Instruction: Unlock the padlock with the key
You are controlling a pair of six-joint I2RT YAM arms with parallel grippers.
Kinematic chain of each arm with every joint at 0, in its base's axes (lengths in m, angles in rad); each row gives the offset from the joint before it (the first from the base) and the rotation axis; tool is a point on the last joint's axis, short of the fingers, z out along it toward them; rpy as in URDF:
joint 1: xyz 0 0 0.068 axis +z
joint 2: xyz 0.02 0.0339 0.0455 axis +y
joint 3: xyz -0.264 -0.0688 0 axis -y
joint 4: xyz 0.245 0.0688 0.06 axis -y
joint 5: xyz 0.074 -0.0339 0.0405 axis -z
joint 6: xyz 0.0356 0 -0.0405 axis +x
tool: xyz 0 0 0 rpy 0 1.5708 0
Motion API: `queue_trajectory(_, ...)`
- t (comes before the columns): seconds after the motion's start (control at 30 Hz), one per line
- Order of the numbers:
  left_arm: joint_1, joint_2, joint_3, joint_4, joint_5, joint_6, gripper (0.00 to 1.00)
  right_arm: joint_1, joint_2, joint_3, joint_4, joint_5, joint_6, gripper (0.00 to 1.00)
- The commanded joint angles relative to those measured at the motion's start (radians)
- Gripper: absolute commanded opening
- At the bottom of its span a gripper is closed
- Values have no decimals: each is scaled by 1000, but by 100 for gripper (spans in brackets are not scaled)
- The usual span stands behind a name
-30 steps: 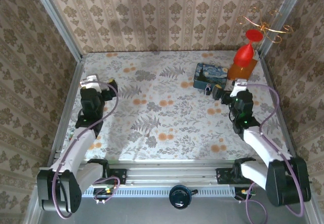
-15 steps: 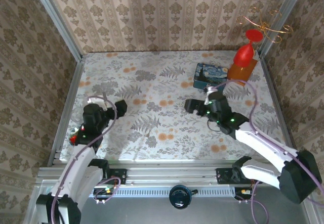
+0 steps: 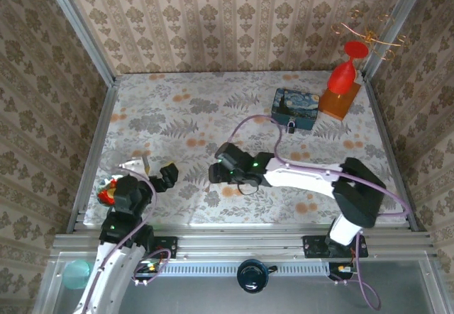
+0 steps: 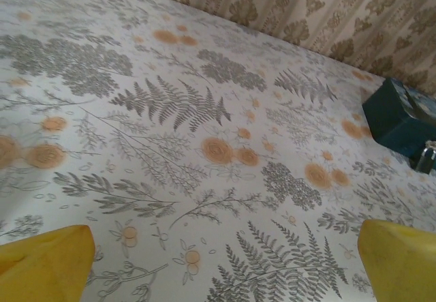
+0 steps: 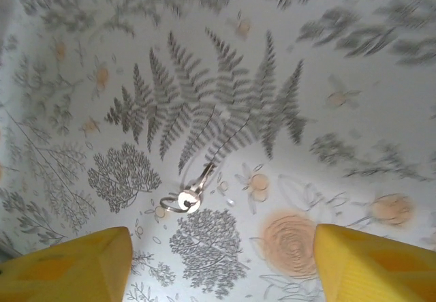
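- Padlock (image 3: 291, 125): sits on the table (image 3: 177, 115), touching or just beside the near edge of the tin (image 3: 294, 108). Black body, thin silvery loop. Nothing is gripping it.
- Key (image 5: 191, 194): lies flat on a fern print with its ring attached, well apart from the tin. In the right wrist view it is between and ahead of the two yellow fingers (image 5: 68, 261), with no contact.
- Right gripper (image 3: 216, 174): well apart from the tin, on the near-left side of it, low over the cloth. Jaws spread wide, holding nothing.
- Left gripper (image 3: 167, 177): further left of the tin than the right one, near the table's near-left corner. The left wrist view shows its yellow fingertips (image 4: 44, 261) wide apart and empty, with the tin at the right edge of that view.
- Red goblet (image 3: 342, 75): just right of the tin, standing on an orange box (image 3: 335, 101) at the far right corner.
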Motion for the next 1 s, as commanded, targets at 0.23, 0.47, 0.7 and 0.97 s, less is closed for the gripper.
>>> queue_trajectory(0.23, -3, -97, 55, -195, -124, -18, 100, 73, 235, 267, -247, 44, 23, 56)
queue_trajectory(0.47, -40, -127, 90, -305, -284, -51, 100, 99, 365, 437, -384, 91, 4, 49)
queue_trajectory(0.7, -48, -128, 94, -325, -320, -67, 100, 104, 435, 530, -444, 120, -16, 46)
queue_trajectory(0.97, -49, -128, 95, -333, -342, -75, 100, 116, 507, 590, -478, 116, -24, 43)
